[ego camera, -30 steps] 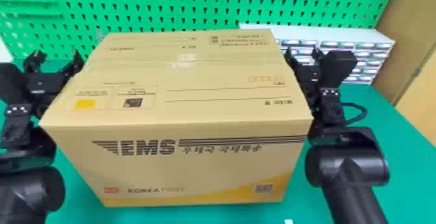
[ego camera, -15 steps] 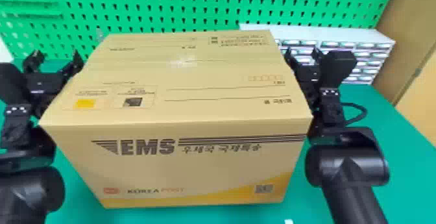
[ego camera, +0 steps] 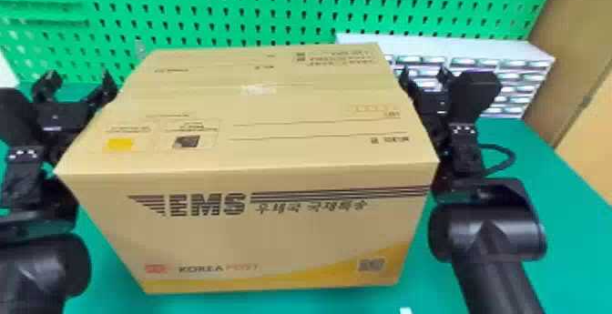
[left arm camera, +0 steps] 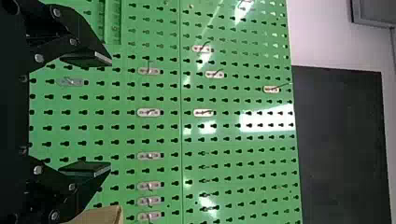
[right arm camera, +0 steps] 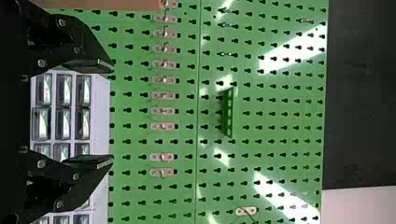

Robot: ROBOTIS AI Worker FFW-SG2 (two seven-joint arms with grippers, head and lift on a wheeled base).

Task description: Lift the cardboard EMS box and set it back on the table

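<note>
Jaws stand apart on both grippers, clamped on nothing. Behind the work rises the green pegboard (ego camera: 309,12), and below it spreads the table (ego camera: 546,176), its right edge running well apart from the load. The EMS box (ego camera: 273,235) is upright over the table, well inside that right edge, and the arms flank it. Almost nothing changes against the last second: the box keeps its place but for a very slight shift, too small to read as a clear rise or descent. Whether its base touches the table I cannot tell.

The left arm (ego camera: 32,272) and right arm (ego camera: 487,235) also match their earlier positions, beside opposite side walls. The left gripper (ego camera: 78,74) and right gripper (ego camera: 423,73) reach past the sides, so any hold probably comes from squeezing between the arms. For the task, this looks like a steady pause; even pressure matters next, since uneven pressure could tilt or drop the box.
</note>
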